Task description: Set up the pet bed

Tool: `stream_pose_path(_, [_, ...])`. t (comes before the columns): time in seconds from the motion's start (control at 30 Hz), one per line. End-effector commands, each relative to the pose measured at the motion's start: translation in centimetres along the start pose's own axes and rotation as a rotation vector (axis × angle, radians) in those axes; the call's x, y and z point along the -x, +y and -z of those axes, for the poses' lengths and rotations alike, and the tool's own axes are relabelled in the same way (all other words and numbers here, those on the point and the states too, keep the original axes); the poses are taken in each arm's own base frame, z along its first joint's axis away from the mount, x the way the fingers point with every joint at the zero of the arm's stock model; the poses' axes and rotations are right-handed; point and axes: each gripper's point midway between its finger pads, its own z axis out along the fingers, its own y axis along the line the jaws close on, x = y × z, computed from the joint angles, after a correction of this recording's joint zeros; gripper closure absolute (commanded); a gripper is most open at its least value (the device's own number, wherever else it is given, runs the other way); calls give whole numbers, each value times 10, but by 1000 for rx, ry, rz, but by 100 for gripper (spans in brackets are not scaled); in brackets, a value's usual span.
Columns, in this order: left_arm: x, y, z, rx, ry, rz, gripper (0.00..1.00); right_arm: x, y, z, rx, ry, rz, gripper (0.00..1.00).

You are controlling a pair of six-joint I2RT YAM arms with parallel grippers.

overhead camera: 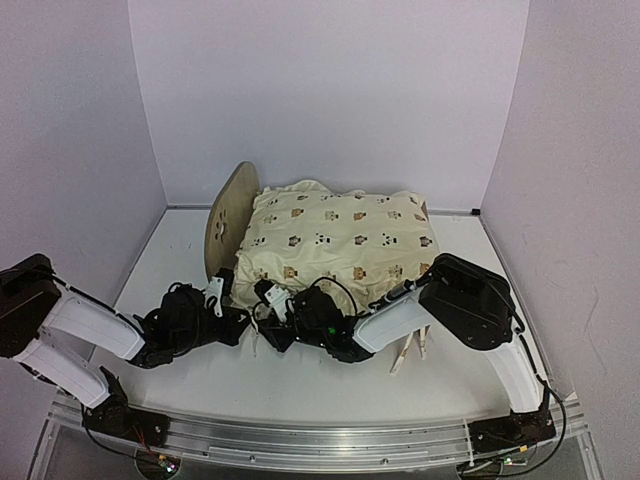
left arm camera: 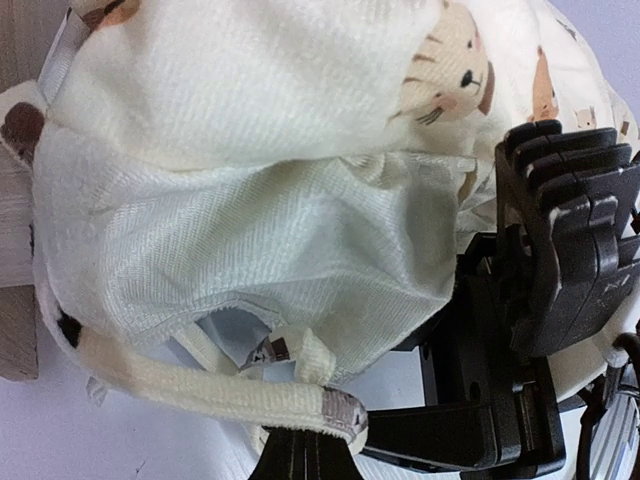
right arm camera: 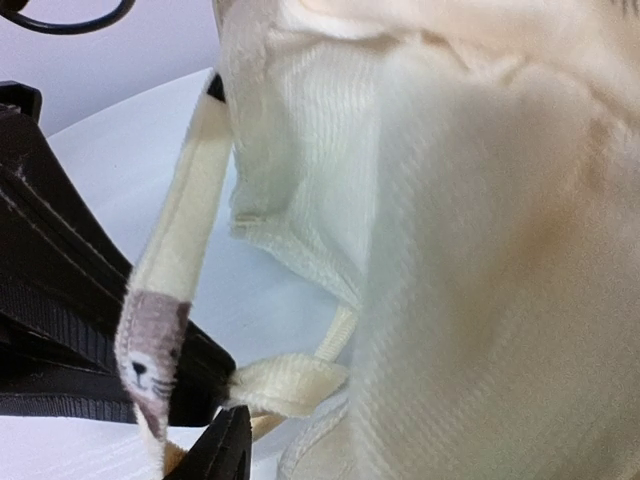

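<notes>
1. The worktop [overhead camera: 180,250] is white, with plain pale walls [overhead camera: 330,90] on three sides.
2. The pet bed [overhead camera: 228,225] sits in the middle of the worktop, toward the back. Its round wooden end stands up on the left side.
3. A puffy cream cushion [overhead camera: 340,235] with little animals on it lies on top of the bed and hides most of it.
4. At the near left corner of the cushion, a thin tie strap [left arm camera: 190,385] sticks out. It has a tiny cat face at its tip.
5. My left fingers [left arm camera: 290,462] are pressed together, and I think they pinch the tip of that tie strap, because it is pulled straight and off the worktop.
6. A second tie [right arm camera: 290,385] with a knot in it hangs from the same corner, just beside the first one.
7. My right fingers [left arm camera: 560,175] are right next to that corner too, close to the knotted tie. They are partly spread.
8. I think the step now is fixing the cushion's corner down onto the bed with its ties.
9. Next, I think I need to keep my strap pulled tight, catch the other tie with my right fingers, and bring the two together. The ties are thin and floppy, so I must go slowly or they will slip out.
</notes>
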Motion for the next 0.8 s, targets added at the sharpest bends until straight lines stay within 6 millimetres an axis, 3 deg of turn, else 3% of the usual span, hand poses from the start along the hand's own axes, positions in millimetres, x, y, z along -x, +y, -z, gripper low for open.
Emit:
stream_pose_path(0.0, [6,-1,7,-1,-11,19,100,39,13,5,62,-122,2,57])
stream_pose_path(0.47, [9,-3,8,-10,-14,25,100,50,5,3,20,-201,-16,59])
stream_pose_path(0.77, [8,-3,10,-13,-16,29,100,51,0,-5,-11,-225,-23,67])
